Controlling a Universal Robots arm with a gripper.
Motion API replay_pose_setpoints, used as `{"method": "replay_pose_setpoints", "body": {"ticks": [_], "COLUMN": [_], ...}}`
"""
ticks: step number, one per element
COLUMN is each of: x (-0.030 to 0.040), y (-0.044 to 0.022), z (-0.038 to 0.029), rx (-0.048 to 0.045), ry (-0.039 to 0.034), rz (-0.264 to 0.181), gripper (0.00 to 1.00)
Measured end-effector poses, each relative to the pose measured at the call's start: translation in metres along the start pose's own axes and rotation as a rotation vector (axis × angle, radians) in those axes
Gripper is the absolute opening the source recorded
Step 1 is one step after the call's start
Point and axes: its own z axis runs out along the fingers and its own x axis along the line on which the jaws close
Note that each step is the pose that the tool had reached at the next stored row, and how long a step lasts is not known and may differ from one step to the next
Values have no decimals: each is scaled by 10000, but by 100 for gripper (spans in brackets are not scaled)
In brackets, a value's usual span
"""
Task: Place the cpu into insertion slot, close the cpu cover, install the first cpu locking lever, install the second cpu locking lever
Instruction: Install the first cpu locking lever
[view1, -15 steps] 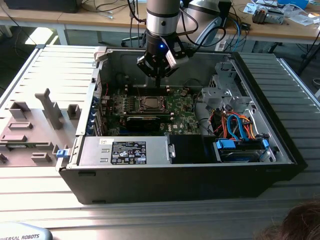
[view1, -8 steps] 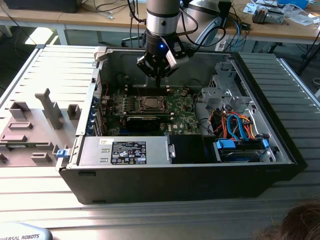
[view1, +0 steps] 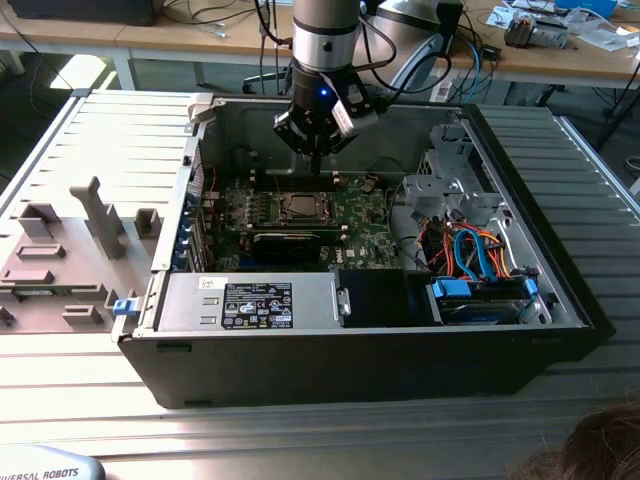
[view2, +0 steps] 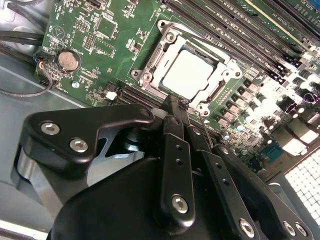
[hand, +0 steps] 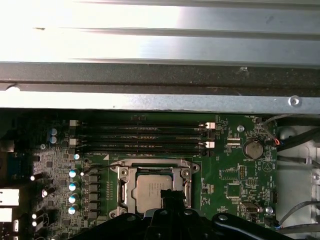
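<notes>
The cpu (view2: 189, 75) lies flat in the insertion slot (view2: 150, 75) on the green motherboard; its silver-grey top also appears in the first wrist view as the cpu (hand: 150, 192). The cpu cover (view2: 220, 61) lies down around the chip as a silver frame, the cover (hand: 154, 169). My gripper (view2: 178, 103) is shut, its black fingers pressed together with nothing seen between them. The tips hover at the socket's edge, beside a thin metal rod (view2: 202, 122). In the exterior view the gripper (view1: 316, 165) hangs just behind the socket (view1: 298, 207).
The open computer case (view1: 560, 300) walls in the board. Memory slots (hand: 142, 137) and a coin battery (hand: 254, 148) flank the socket. A power supply (view1: 250, 300), a drive cage with orange and blue cables (view1: 480, 255) and grey fixtures (view1: 60, 260) outside the case surround it. A person's hair (view1: 600, 445) shows.
</notes>
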Motion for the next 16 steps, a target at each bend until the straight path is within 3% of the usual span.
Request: {"method": "replay_pose_setpoints", "body": {"ticks": [16], "x": [0], "y": [0], "z": [0], "rx": [-16], "ry": [2], "rz": [-138], "gripper": [11]}}
